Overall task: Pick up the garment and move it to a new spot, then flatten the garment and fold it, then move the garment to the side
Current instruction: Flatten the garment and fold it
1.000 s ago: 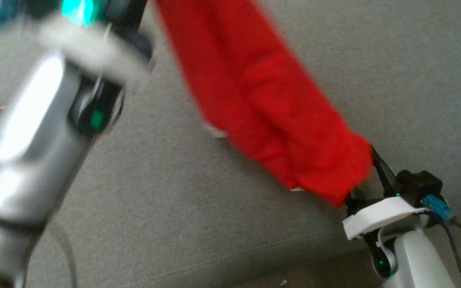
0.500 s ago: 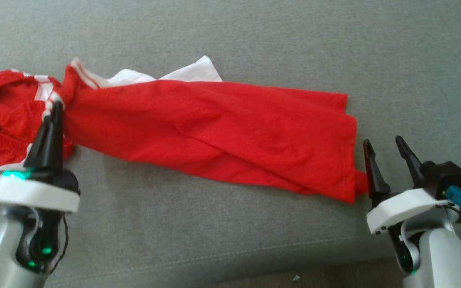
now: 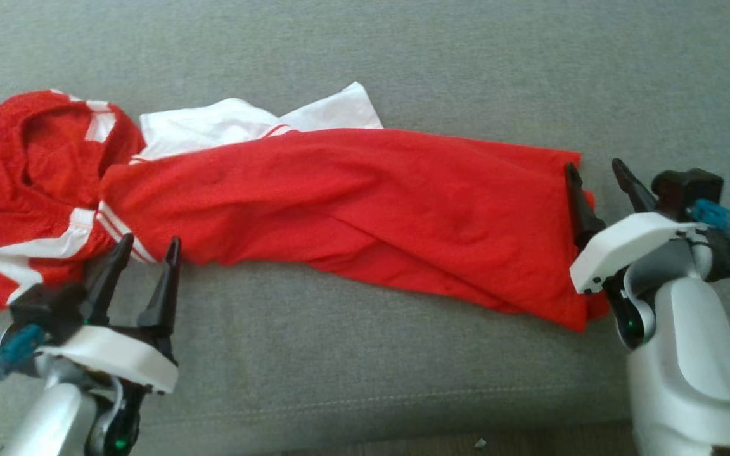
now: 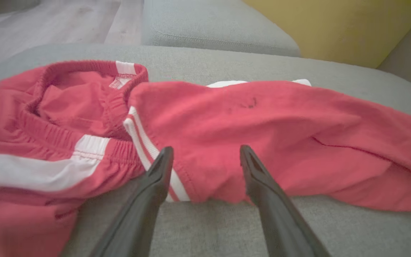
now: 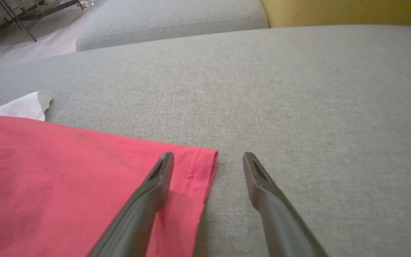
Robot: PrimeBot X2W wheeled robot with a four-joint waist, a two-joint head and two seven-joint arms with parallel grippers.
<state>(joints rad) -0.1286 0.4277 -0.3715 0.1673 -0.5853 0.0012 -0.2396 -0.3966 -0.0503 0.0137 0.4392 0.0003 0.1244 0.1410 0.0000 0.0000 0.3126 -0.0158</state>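
My left arm comes up from the low left. The left gripper [image 3: 151,240] points at the near edge of the red and white garment [image 3: 352,190]. Its two fingers stand apart and hold nothing. My right arm stands at the low right. The right gripper [image 3: 593,166] is apart too, with one finger over the garment's end corner and the other over the bare grey sofa [image 3: 403,57]. The garment lies stretched long across the sofa, bunched at its left end.
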